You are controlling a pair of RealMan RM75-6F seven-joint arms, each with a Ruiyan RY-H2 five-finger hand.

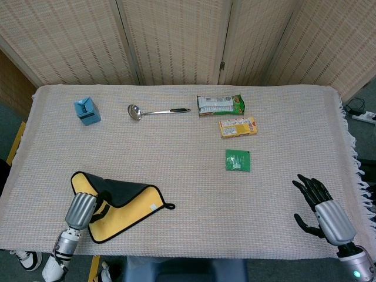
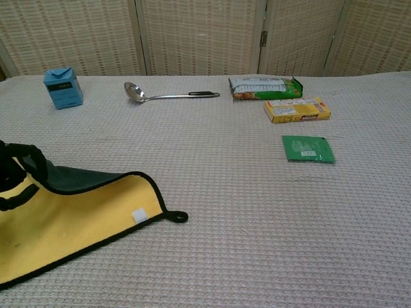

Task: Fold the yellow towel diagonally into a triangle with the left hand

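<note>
A: Where is the left hand (image 1: 82, 210)?

B: At the near left edge of the tabletop (image 1: 188, 117), fingers pinching a corner of the yellow towel (image 1: 126, 210). The grip has doubled that corner over, so the dark underside faces up across the towel's far part. The black loop at its right corner lies flat.

A: And the right hand (image 1: 322, 212)?

B: Near right edge, fingers spread, grasping nothing.

A: Anything else?

B: Well apart from the towel: a ladle (image 1: 157, 111), a green-and-white packet (image 1: 220, 105), a yellow box (image 1: 238, 127) just beside it, a blue carton (image 1: 87, 111) and a small green sachet (image 1: 238, 160).
</note>
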